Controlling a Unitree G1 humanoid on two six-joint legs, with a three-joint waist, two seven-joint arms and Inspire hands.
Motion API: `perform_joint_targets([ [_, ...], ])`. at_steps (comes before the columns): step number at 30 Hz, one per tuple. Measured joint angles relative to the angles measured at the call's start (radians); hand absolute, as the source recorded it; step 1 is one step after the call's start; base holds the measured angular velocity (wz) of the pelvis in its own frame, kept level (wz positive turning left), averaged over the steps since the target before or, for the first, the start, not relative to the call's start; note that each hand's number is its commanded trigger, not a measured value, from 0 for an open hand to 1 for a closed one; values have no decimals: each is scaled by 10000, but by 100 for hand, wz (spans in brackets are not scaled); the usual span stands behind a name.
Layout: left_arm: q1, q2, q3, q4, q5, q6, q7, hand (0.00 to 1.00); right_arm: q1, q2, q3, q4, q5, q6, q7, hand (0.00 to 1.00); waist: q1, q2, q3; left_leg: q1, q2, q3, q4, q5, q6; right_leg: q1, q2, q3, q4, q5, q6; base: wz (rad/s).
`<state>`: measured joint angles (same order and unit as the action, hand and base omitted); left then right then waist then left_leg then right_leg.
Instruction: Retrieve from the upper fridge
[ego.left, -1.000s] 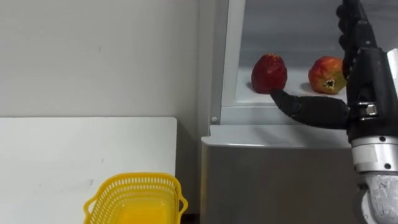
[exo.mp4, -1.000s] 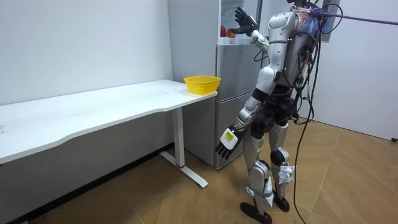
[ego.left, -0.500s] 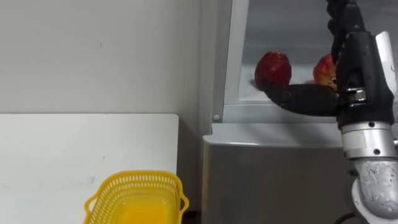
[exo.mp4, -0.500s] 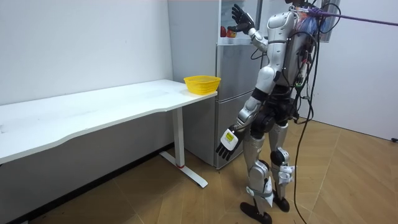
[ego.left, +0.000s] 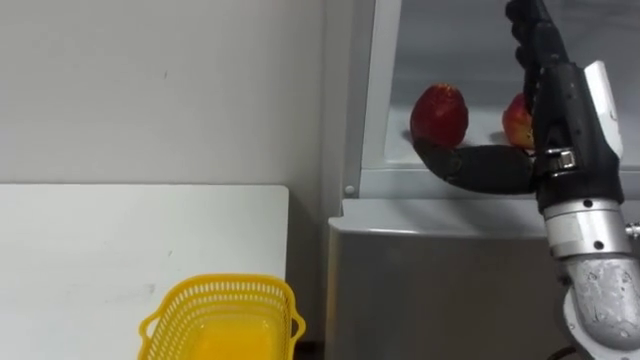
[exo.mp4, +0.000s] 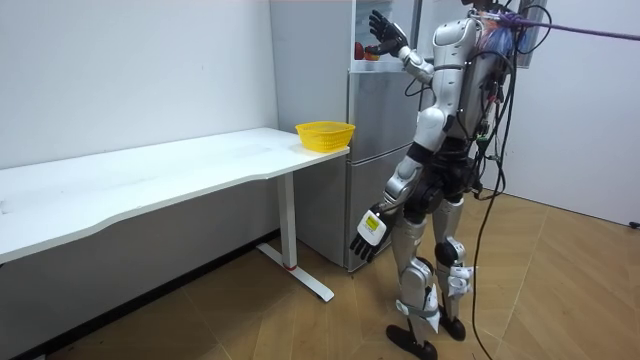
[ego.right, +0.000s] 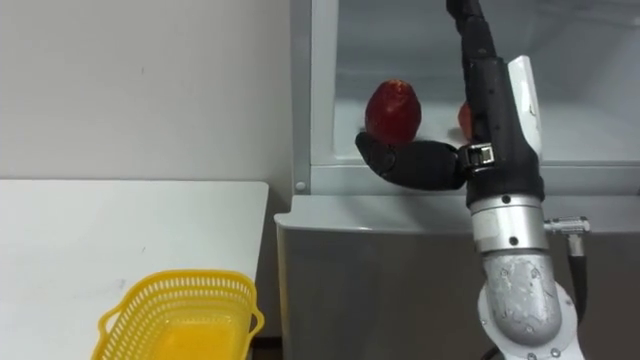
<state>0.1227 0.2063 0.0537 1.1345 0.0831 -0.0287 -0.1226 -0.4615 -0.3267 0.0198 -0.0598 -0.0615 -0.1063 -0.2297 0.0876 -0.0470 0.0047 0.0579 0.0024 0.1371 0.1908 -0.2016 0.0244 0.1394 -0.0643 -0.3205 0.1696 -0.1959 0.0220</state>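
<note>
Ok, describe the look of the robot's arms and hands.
The right hand is black, with slim fingers, a white plate on its back and a metal buckle. Below it come a silver ringed wrist and a grey forearm. The left hand is black too, with a pale tag.

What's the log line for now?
right hand: open, in upper fridge, thumb by left fruit | left hand: open, hanging | basket: on table

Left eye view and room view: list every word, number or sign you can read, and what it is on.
None can be read. The fridge, yellow basket and white table show no print; the tag on the left hand is too small to read.
</note>
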Motion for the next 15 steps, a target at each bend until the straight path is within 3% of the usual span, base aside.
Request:
perform_joint_targets([
  [5,-18,35,0,0,190,225,-51,0,-293,-35,57,548,-3,367,160,0,21,-10,4,-98,3,-48,70,0,0,-13,-8,-84,-4,0,1,6],
  [8,-33,53,3,-6,291,289,-51,0,-345,-296,274,978,2,383,190,0,35,-53,9,-119,1,-54,98,2,2,-11,-17,-110,-4,-1,1,1],
  [15,-19,156,6,-362,673,325,-59,0,-1063,-385,278,2076,817,434,591,0,8,-270,39,-114,1,-24,72,9,6,-16,-14,-105,14,-1,0,-2],
])
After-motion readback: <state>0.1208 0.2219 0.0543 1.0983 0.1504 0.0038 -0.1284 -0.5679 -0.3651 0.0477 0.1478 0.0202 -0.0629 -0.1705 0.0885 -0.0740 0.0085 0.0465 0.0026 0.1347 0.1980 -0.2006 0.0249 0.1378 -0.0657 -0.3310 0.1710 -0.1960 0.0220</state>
